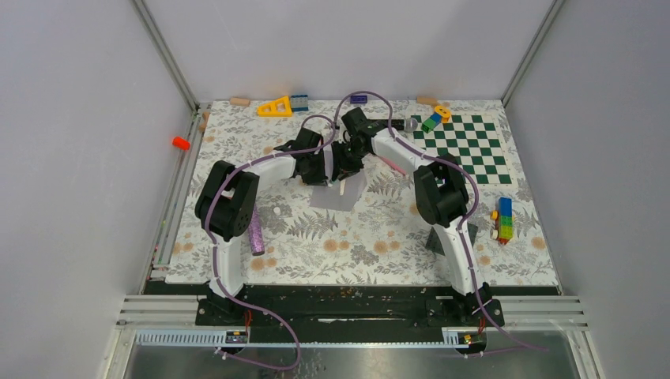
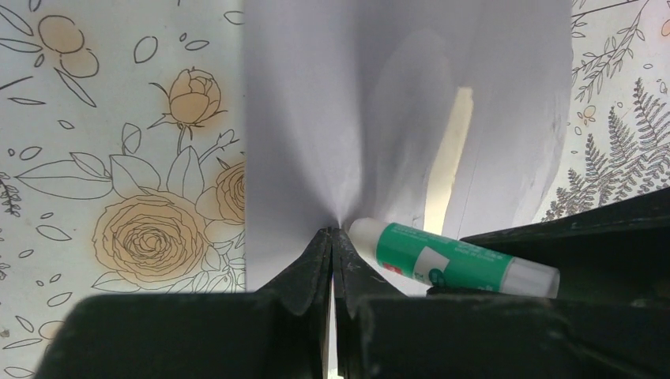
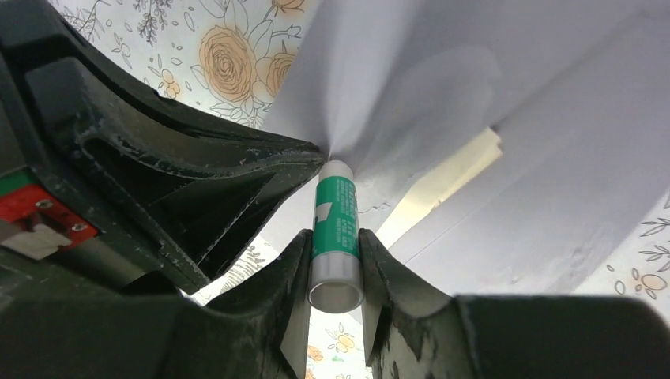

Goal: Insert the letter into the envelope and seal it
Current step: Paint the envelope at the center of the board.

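White floral mat (image 1: 355,237): covers the table; lies under the envelope and reaches well beyond it on all sides.
Green-and-white checkerboard (image 1: 466,150): flat on the mat, right of the envelope and farther back, apart from it.
Grey envelope (image 1: 338,196): mid-mat, between the two wrists; one edge is lifted and puckered to a point at the left gripper's tips.
Tan tape strip: stuck on the outside of the envelope, along the seam between the grey layers.
Black left gripper (image 2: 332,235): at the envelope's near-left edge; jaws fully closed, pinching the grey paper.
Black right gripper (image 3: 336,241): just right of the pinched point on the envelope; jaws narrow, clamped on the glue stick.
Pink cylinder (image 1: 256,235): lies on the mat, left of the envelope and nearer the arm bases.
Coloured block stack (image 1: 503,219): on the mat, well to the right of the envelope.
Green glue stick (image 3: 336,205): held between the right jaws; white tip touches the envelope beside the pinch.
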`<state>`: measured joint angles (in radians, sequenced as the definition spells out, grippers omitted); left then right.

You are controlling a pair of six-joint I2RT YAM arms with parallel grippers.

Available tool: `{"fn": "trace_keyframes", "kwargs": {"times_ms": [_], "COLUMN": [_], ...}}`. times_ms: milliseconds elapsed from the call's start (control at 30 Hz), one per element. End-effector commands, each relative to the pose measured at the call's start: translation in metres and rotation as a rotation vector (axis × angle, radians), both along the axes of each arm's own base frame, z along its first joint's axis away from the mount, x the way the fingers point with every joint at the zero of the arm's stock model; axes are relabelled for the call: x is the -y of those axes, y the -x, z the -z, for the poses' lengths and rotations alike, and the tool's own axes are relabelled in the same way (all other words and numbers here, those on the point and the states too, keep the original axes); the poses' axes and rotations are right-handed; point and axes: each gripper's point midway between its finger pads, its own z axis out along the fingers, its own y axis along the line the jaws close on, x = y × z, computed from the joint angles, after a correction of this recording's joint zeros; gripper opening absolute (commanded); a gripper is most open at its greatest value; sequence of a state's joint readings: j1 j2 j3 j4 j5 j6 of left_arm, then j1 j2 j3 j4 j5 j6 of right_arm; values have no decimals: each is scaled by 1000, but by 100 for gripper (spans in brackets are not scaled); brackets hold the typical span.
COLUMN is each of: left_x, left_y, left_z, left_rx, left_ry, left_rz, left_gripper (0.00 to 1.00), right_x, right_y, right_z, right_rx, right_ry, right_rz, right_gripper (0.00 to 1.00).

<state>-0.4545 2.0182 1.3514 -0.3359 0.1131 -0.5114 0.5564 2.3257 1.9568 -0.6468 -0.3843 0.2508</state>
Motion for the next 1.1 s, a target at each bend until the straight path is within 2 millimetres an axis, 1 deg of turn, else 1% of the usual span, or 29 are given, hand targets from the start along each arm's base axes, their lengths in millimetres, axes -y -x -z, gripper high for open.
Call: {"fn": "trace_keyframes", "kwargs": {"times_ms": [0,100,233,400,567,700,833,867,967,1000,1067], "left_x": [-15,-15,-15,-15,-15,-15,-15,-15,-15,-15,-15], "left_y": [29,29,29,29,29,29,29,29,29,29,29], "left_z": [30,30,30,30,30,30,30,30,30,30,30], "left_rx": [-101,-102,-102,-100,-101,-100,-100,-100,-101,-100,-101], "left_ry": [-93,-94,-95,-94,-94,-95,-95,-95,-95,-95,-96], "left_rz": [21,20,20,20,20,20,20,18,18,18,16], "left_gripper": [0,0,0,0,0,0,0,0,0,0,0], "right_x": [9,19,32,36,42,37,35,31,9,4,-1], "right_y": [-10,-16,-26,-33,-39,-39,-40,-38,-17,-11,-3], "right_z": [1,1,-8,-17,-17,-23,-36,-41,-60,-66,-71], "right_rx": [48,89,164,211,240,244,269,264,201,184,156], "right_ry": [67,126,188,210,242,219,200,170,12,-27,-62], "right_rz": [9,13,20,21,19,11,1,-9,-60,-69,-80], "right_gripper": [0,0,0,0,0,0,0,0,0,0,0]}}
